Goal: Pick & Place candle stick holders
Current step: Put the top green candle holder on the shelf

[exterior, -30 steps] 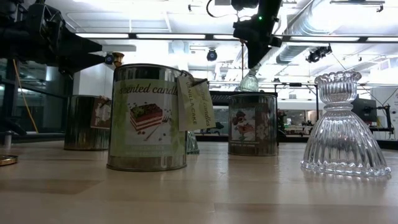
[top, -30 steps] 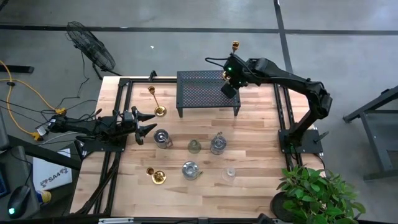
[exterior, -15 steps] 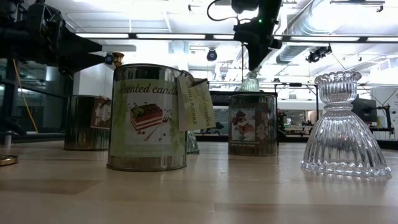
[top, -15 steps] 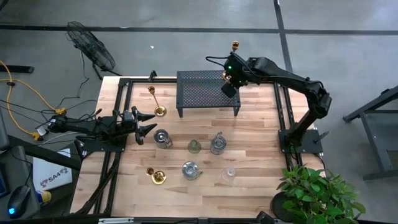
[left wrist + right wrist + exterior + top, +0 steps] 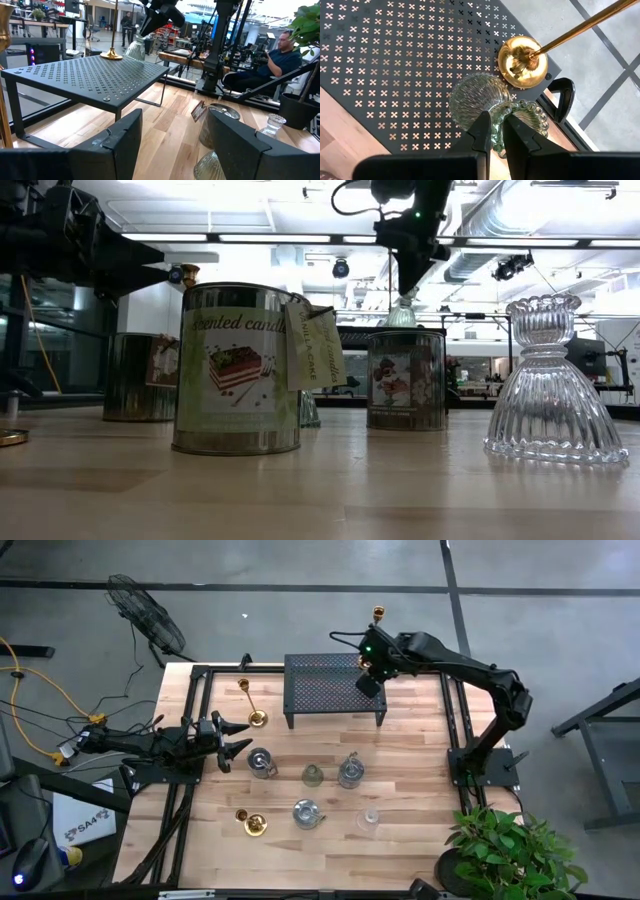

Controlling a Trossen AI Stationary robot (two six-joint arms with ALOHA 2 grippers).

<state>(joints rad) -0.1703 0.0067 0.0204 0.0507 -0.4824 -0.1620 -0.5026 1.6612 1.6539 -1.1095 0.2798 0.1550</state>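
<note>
My right gripper is shut on a clear ribbed glass candle stick holder over the far right corner of the black mesh stand. A brass stick holder stands there by its round base, right beside the glass one. Another brass holder stands left of the stand, and a third near the front left. More glass holders rest on the table. My left gripper waits open and level at the table's left side. My right gripper pinches the glass holder's narrow upper part, just beside its beaded rim, between the two fingers. The fingers slant down from the table's right side. The holder tilts, its wide base toward the mesh; whether it touches the stand I cannot tell.
Three scented-candle tins stand among the glass holders in the table's middle. A potted plant sits at the front right corner. In the left wrist view a seated person shows beyond the table.
</note>
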